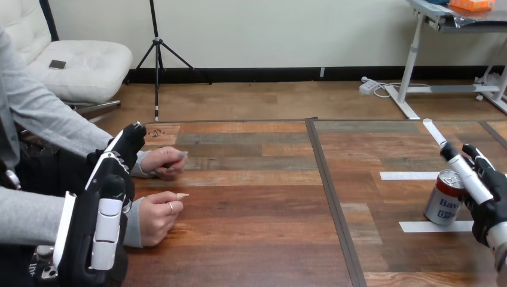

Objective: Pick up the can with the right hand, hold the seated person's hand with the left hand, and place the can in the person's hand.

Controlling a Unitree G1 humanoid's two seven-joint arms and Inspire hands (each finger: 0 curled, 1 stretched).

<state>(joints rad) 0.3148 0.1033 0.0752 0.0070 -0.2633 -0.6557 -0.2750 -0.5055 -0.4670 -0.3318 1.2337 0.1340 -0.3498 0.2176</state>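
Note:
A silver can (443, 198) with a red top stands upright on the table at the right, between two white tape strips. My right hand (487, 194) is just to its right, open; one straight finger reaches past the can's top and the palm faces the can's side. My left hand (111, 179) hangs raised at the left, fingers fairly straight and pointing forward, over the person's wrists. The person's far hand (164, 161) and near hand (156, 216) rest loosely curled on the table just right of my left hand. My left hand does not touch them.
A dark seam (329, 197) runs front to back down the wooden table between the person's hands and the can. White tape strips (409, 176) lie on the right half. The person's grey sleeve (36, 212) runs along the left edge.

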